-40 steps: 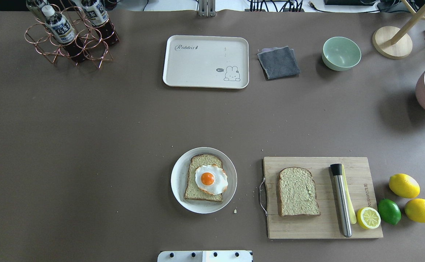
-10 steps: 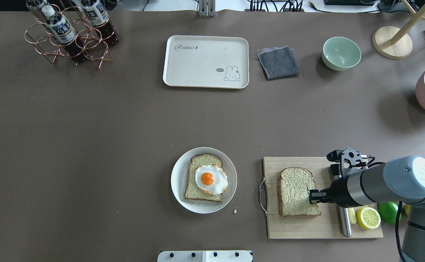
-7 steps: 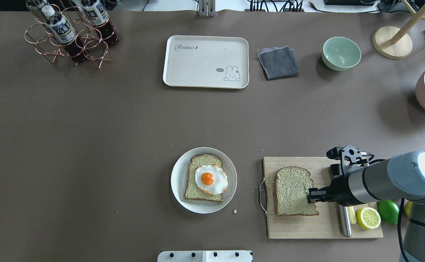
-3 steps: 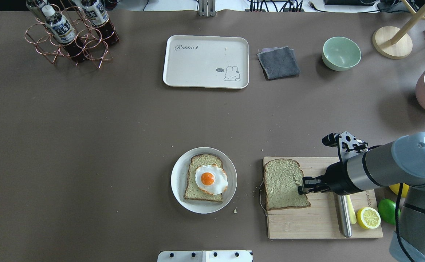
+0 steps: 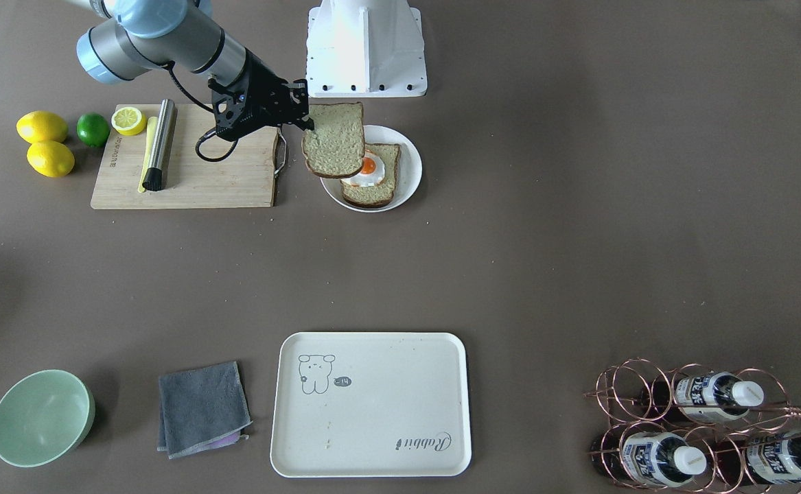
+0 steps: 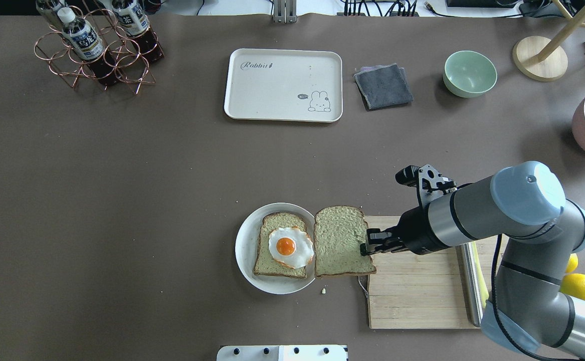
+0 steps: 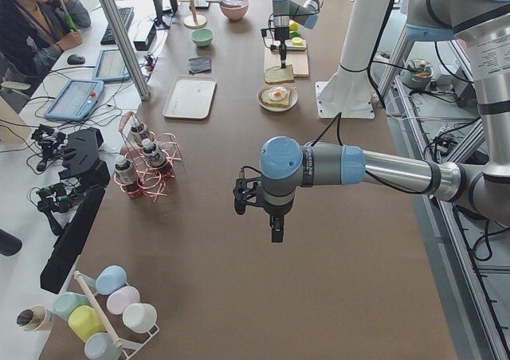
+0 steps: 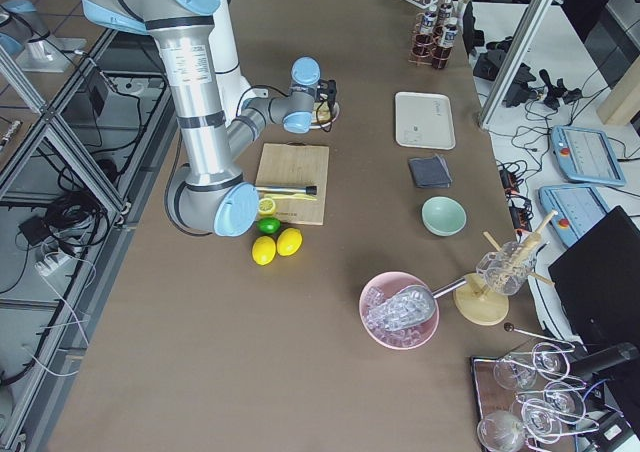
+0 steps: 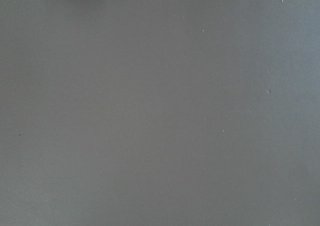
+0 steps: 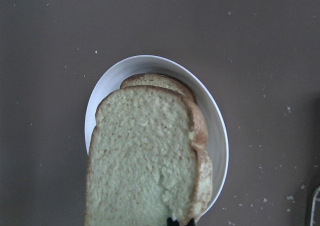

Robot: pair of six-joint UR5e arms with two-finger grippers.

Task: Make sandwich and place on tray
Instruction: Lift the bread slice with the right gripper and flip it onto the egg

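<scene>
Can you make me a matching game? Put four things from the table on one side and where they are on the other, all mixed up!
Things
1. loose slice
2. egg
3. steel rod
4. tray

Places
A. on the board
B. beside the grey cloth
C. gripped by the right end effector
D. on the lower slice on the plate

Pairs: 1-C, 2-D, 3-A, 4-B

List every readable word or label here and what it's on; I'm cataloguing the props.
"Rabbit": script on the cream-white rounded-rectangular tray.
"hi": speech bubble beside the tray's grey animal drawing, barely legible.
Mark printed on the wooden cutting board: too small to read.
Labels on the dark drink bottles: too small to read.
</scene>
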